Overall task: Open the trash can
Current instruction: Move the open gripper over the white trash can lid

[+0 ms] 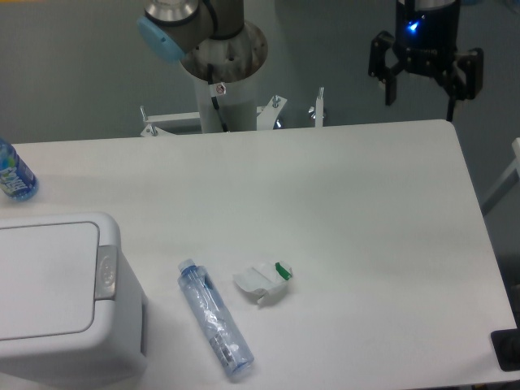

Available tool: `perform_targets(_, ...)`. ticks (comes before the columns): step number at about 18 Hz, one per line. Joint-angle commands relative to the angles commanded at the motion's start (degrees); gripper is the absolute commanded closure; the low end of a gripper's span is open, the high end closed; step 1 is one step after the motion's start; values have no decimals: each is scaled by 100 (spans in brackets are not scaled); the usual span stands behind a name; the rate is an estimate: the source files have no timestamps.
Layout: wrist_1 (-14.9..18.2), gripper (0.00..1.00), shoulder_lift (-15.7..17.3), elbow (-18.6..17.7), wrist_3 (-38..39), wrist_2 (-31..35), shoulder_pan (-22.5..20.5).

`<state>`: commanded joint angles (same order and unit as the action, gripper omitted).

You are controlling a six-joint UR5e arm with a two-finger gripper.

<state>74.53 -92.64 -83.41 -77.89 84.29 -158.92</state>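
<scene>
The trash can (57, 296) is a large boxy white bin at the front left of the table. Its flat white lid (45, 280) lies shut, and a grey push-button latch (106, 272) sits on its right edge. My gripper (421, 97) hangs at the far right, above the back edge of the table, far from the can. Its two black fingers (391, 81) stand wide apart and hold nothing.
A clear plastic bottle with a blue cap (214, 318) lies on the table right of the can. A crumpled white piece with a green bit (263, 280) lies beside it. Another blue bottle (14, 173) stands at the left edge. The arm's base (223, 65) rises behind the table.
</scene>
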Motion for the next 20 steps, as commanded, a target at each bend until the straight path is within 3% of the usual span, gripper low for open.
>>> perform_targets(5,-219,0,-88,0,597,0,377)
perform_targets(15,-817,0,-659,176,4744,-61,1967)
perform_targets(20,-1054,0,-888,220,5774,-472,2619)
